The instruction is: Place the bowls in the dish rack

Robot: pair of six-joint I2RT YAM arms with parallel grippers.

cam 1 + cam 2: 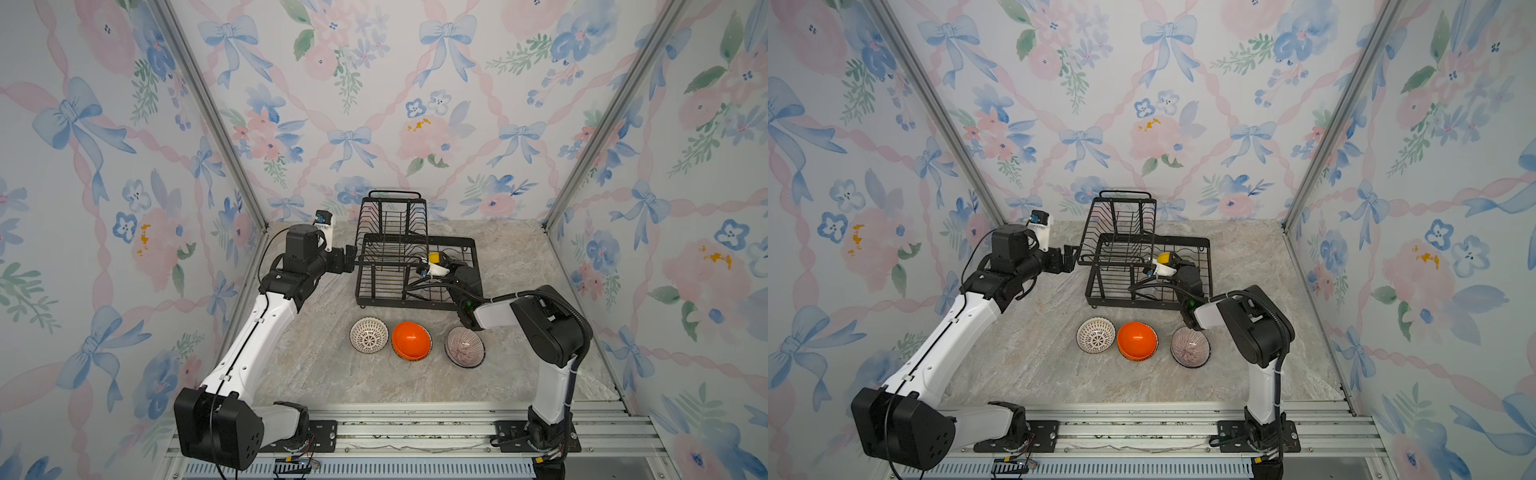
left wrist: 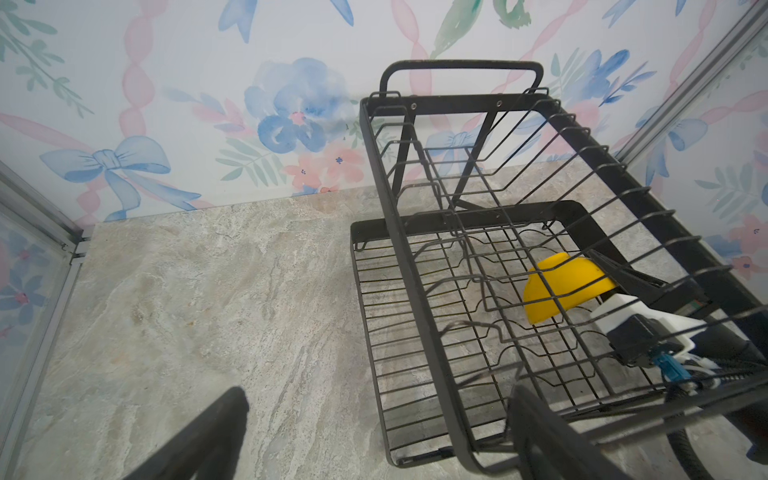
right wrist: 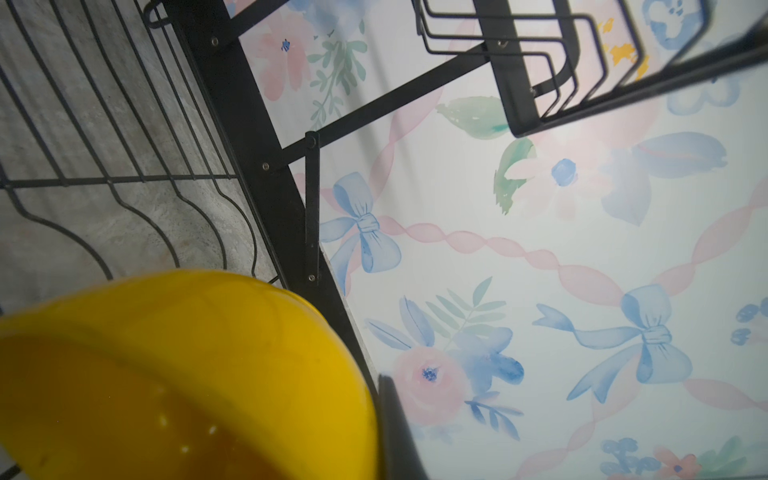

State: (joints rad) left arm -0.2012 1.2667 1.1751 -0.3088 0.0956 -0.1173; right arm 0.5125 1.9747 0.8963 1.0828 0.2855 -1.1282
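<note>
A plain yellow round bowl (image 1: 433,257) sits tipped on its edge inside the lower tray of the black two-tiered wire dish rack (image 1: 453,238). The right claw (image 1: 441,258) is clamped on its rim. The tilt appears meant to slip the bowl between the tray's upright wires. Whether it already rests on them cannot be told.

The left claw (image 1: 351,257) hangs at the rack's left side with its jaws wide apart. They flank the near corner of the raised upper basket without gripping it, seemingly placed to steady the rack if it shifts.

In front of the rack, on the marbled grey worktop (image 1: 324,365), a white-brown lattice bowl (image 1: 369,335), a plain orange bowl (image 1: 410,338) and a pink-striped pale bowl (image 1: 463,345) wait in a row. The orange and striped bowls each show another rim beneath them, so they appear to be stacked. That would leave most of the loading yet to do.
</note>
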